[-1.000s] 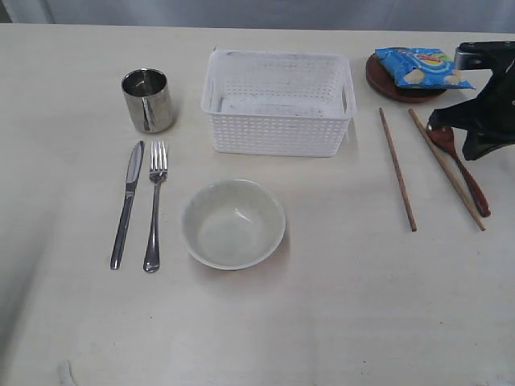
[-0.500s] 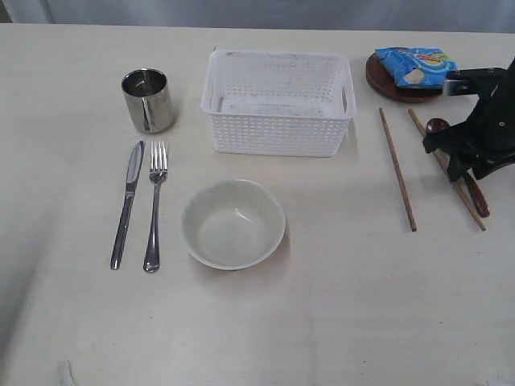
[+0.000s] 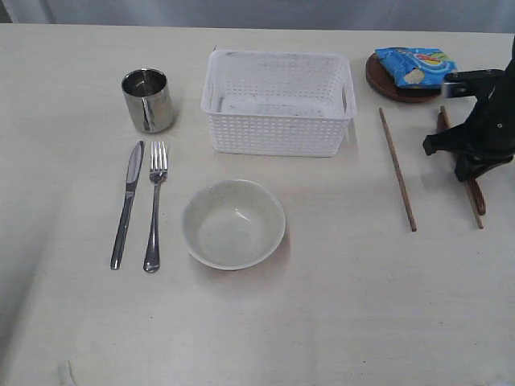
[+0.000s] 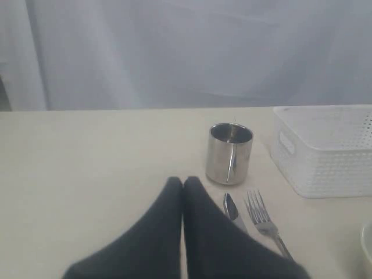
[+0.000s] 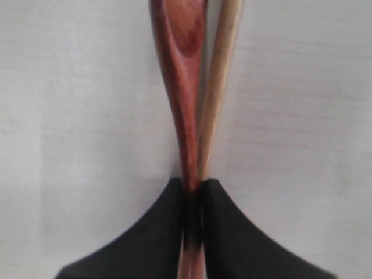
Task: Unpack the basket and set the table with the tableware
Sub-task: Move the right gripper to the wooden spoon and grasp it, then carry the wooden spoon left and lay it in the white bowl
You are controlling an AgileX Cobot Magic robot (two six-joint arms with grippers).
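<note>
The table (image 3: 338, 305) is seen from high above in the exterior view, looked down on steeply, so that the basket (image 3: 278, 100) and the tabletop on both sides of it are taken in. The left wrist view is set low, near the tabletop beside the basket, and is aimed almost level past the cup (image 4: 229, 153), knife (image 4: 231, 206) and fork (image 4: 261, 216) toward a grey curtain (image 4: 174, 52). These three and one end of the basket are shared with the exterior view. The right wrist view is pointed straight down, very near the spoon (image 5: 183, 75) and chopstick (image 5: 218, 81), which are shown in the exterior view well off the basket's other end.
</note>
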